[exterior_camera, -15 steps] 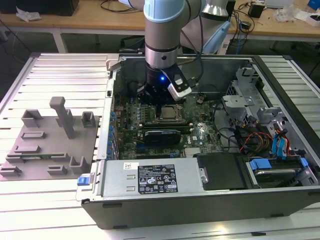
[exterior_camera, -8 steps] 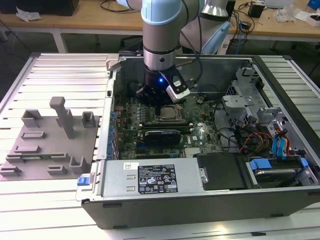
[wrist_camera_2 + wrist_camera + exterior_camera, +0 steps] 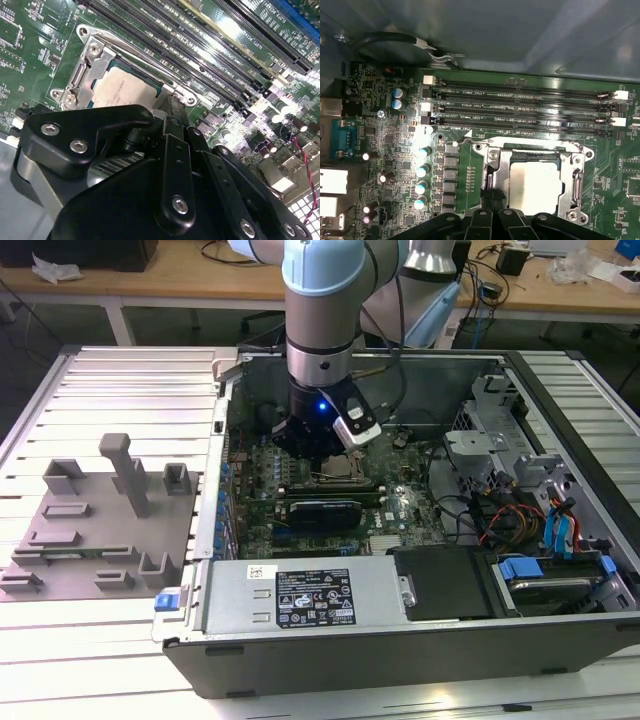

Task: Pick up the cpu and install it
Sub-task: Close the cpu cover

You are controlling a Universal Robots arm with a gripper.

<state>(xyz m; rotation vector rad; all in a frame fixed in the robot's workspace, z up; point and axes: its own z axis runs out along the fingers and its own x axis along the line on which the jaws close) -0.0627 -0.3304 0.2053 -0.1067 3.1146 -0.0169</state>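
Slatted table (image 3: 100, 390), open computer case (image 3: 400, 655). Gripper (image 3: 492, 197) pressed together, tips at the socket frame (image 3: 492, 165) edge. Cpu (image 3: 535, 186) lies flat inside the frame, just beside. Best done level, corners matched, no forcing down.

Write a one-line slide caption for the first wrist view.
The cpu lies within the socket frame beside the memory slots, the gripper at its edge.

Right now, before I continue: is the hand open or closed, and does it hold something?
Hand: closed, holding nothing that I can see; its tips are at the edge of the socket, beside the cpu lying in it.
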